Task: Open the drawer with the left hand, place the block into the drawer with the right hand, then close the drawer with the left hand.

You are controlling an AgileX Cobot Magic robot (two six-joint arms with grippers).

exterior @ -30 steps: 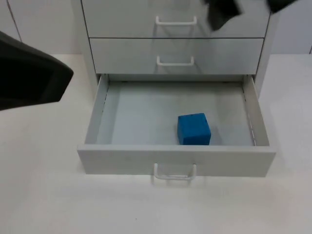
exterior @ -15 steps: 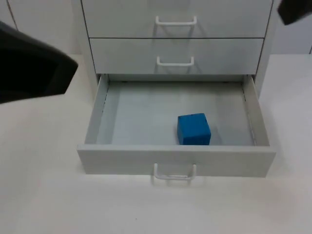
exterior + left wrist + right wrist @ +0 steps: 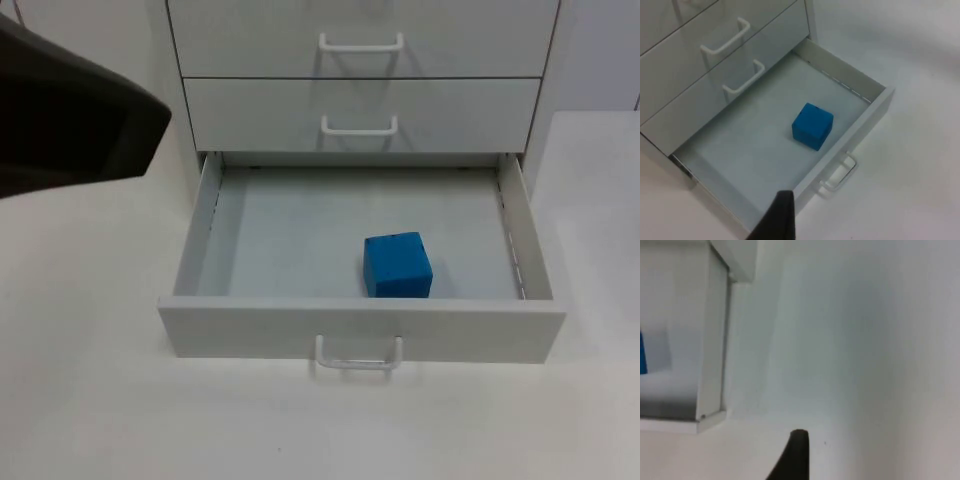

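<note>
closing remains outstanding: blue block (image 3: 397,265) sits inside the open bottom drawer (image 3: 360,328), near its front wall. next move, by judgement, calls for the left claw (image 3: 777,220), hovering above the drawer's left front corner, to push the front panel or handle (image 3: 359,357) inward. claw opening: cannot tell; touching nothing.

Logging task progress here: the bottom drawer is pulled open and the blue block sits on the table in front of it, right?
Not quite. The bottom drawer is pulled open, but the blue block lies inside it, on the drawer floor near the front panel, not on the table. The top view and the left wrist view both show this.
</note>
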